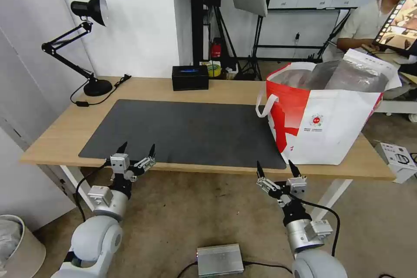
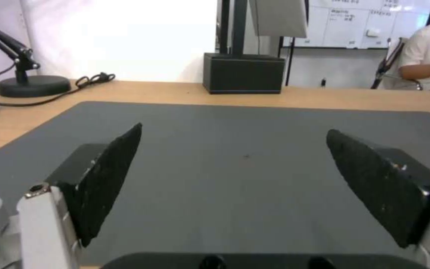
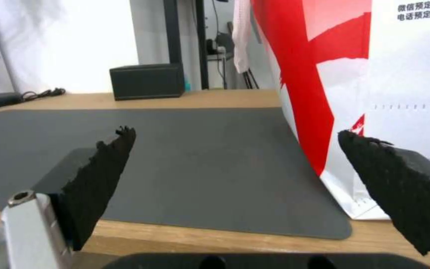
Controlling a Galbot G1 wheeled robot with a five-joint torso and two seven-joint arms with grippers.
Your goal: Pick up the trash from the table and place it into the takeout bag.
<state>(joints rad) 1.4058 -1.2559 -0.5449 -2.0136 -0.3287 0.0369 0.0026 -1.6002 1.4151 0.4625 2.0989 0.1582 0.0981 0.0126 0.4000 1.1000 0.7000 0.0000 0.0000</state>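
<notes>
Head view: the light-wood table [image 1: 56, 132] carries a dark grey mat [image 1: 182, 132], and the red-and-white takeout bag [image 1: 330, 108] stands open at its right end. A black tissue box [image 1: 190, 77] sits at the back edge. Left gripper [image 1: 137, 149] and right gripper [image 1: 276, 166] hover at the front edge, jaws spread, holding nothing.

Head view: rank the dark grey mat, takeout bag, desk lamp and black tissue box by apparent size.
1. Dark grey mat
2. Takeout bag
3. Desk lamp
4. Black tissue box, clearly smallest, though it sits farthest back.
</notes>
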